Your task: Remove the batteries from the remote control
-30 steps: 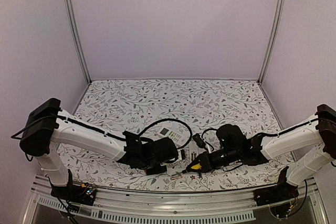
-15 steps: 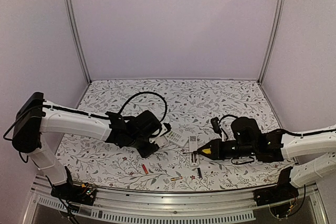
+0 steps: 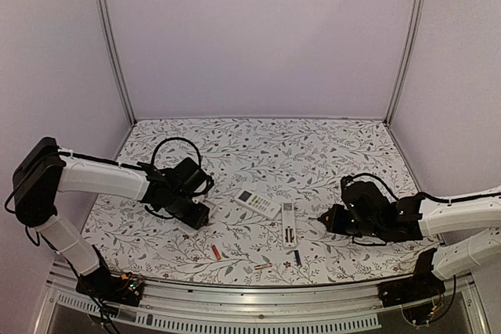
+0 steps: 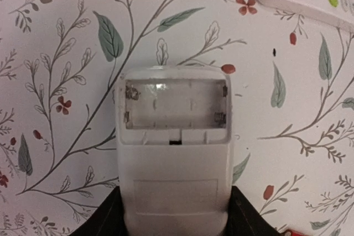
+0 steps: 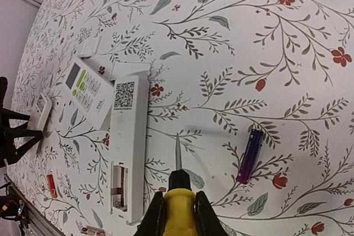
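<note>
Left pincer [image 3: 194, 210] leftward; remote [image 4: 174, 192] bay empty

Three remotes lie in a row across the near half of the desk [image 3: 337, 154]. The leftmost remote [image 4: 174, 153] sits between the fingers of the left tool [image 3: 194, 213]. The keypad remote [image 3: 257, 202] lies to its right, and the slim remote [image 3: 289, 224] lies right of that. Nearer the front edge, one battery [image 3: 215, 252] lies left and another battery [image 3: 297, 256] lies just before the slim remote. The right tool [image 3: 327, 220] sits right of the slim remote, its driver [image 5: 180, 205] pointing left.
</note>
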`<state>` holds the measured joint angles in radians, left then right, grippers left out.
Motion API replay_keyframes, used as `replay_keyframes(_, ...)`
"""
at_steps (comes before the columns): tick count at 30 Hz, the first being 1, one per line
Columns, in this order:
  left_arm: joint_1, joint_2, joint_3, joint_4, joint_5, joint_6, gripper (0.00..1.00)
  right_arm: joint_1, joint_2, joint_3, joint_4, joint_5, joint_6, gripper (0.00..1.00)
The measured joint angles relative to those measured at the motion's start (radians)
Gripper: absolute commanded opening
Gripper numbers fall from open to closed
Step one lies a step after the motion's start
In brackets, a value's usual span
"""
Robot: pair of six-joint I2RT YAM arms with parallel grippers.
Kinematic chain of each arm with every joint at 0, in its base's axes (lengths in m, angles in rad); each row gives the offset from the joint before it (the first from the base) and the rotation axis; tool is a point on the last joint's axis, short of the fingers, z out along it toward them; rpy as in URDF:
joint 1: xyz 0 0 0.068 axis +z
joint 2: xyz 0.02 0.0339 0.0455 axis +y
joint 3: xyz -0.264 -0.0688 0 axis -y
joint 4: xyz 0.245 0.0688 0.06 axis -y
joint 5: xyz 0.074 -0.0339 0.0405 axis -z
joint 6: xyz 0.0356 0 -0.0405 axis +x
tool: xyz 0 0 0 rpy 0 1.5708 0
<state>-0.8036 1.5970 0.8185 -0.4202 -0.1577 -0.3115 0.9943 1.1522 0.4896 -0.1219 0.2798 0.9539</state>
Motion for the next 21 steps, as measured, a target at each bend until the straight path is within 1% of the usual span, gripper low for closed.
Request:
replay_keyframes(1,0.003,0.0,-0.002,0.002,0.014,-0.014,0.62,0.0,0.018,0.0,-0.005,0.009,0.005,0.09)
replay_keyframes(2,0.004,0.0,-0.005,0.003,0.021,-0.023,0.67,0.0,0.031,0.0,-0.008,0.017,0.011,0.14)
replay_keyframes(3,0.006,0.0,-0.007,0.004,0.031,-0.035,0.71,0.0,0.045,0.0,-0.012,0.023,0.016,0.18)
replay_keyframes(4,0.008,0.0,-0.008,0.005,0.04,-0.042,0.74,0.0,0.053,0.0,-0.014,0.027,0.019,0.23)
replay_keyframes(5,0.01,-0.002,-0.009,0.005,0.05,-0.051,0.78,0.0,0.057,-0.001,-0.013,0.03,0.023,0.33)
replay_keyframes(6,0.011,-0.005,-0.009,0.006,0.058,-0.058,0.85,0.0,0.057,-0.001,-0.013,0.032,0.026,0.4)
replay_keyframes(7,0.011,-0.012,-0.009,0.006,0.066,-0.063,0.9,0.0,0.057,-0.002,-0.016,0.033,0.035,0.47)
replay_keyframes(10,0.014,-0.046,-0.005,0.005,0.084,-0.068,0.94,-0.001,0.057,-0.003,-0.034,0.044,0.032,0.69)
replay_keyframes(14,0.033,-0.094,0.033,-0.013,0.11,-0.07,0.95,-0.001,0.04,-0.002,-0.074,0.063,0.031,0.93)
replay_keyframes(15,0.043,-0.107,0.049,-0.02,0.121,-0.066,0.95,-0.001,0.03,0.003,-0.095,0.069,0.01,0.97)
replay_keyframes(16,0.056,-0.122,0.067,-0.027,0.126,-0.061,0.95,-0.001,0.024,0.01,-0.105,0.071,0.005,0.99)
replay_keyframes(19,0.113,-0.176,0.129,-0.043,0.161,-0.038,0.96,-0.002,0.014,0.061,-0.127,0.072,-0.063,0.99)
replay_keyframes(21,0.174,-0.217,0.168,-0.041,0.201,-0.017,0.96,-0.006,0.027,0.117,-0.133,0.05,-0.132,0.99)
